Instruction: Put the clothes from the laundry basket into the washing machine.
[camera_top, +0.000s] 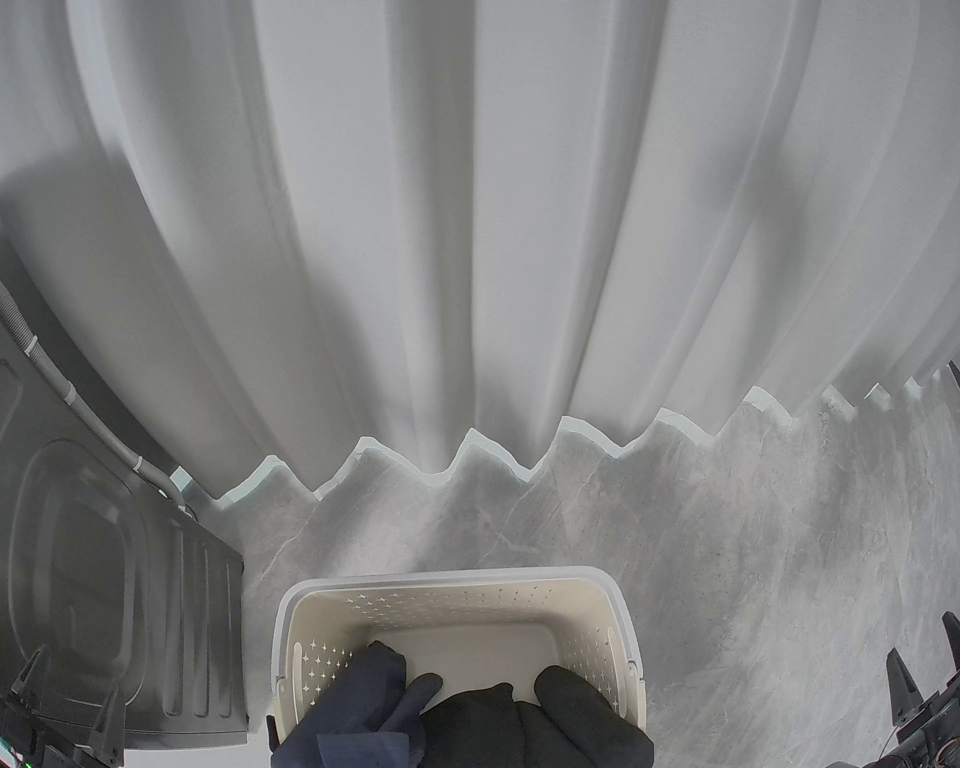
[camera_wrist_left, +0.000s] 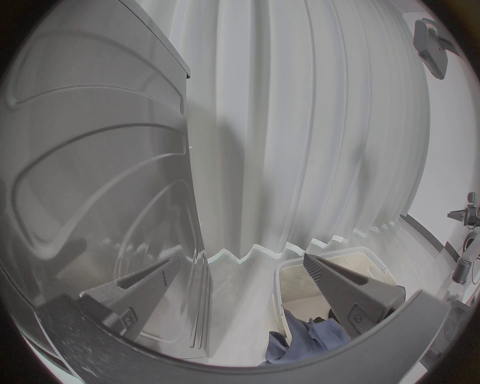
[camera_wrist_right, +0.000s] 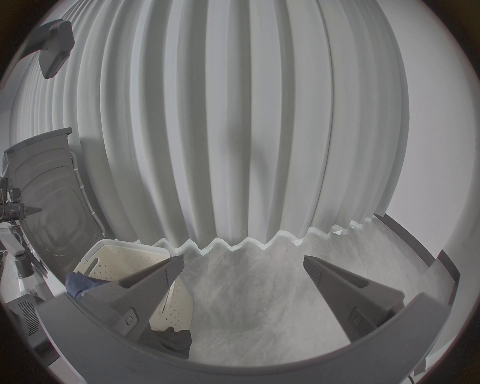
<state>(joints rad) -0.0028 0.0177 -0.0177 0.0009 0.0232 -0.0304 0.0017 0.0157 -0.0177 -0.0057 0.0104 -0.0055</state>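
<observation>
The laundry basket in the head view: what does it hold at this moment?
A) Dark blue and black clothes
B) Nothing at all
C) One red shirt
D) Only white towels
A: dark blue clothes and black clothes lie in the near part of the laundry basket, while the far part of its bottom is bare.

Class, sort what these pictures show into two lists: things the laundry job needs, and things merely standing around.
Job: laundry basket, clothes inside it, washing machine, left gripper (open), right gripper (open).

Just there: white curtain, grey floor.
</observation>
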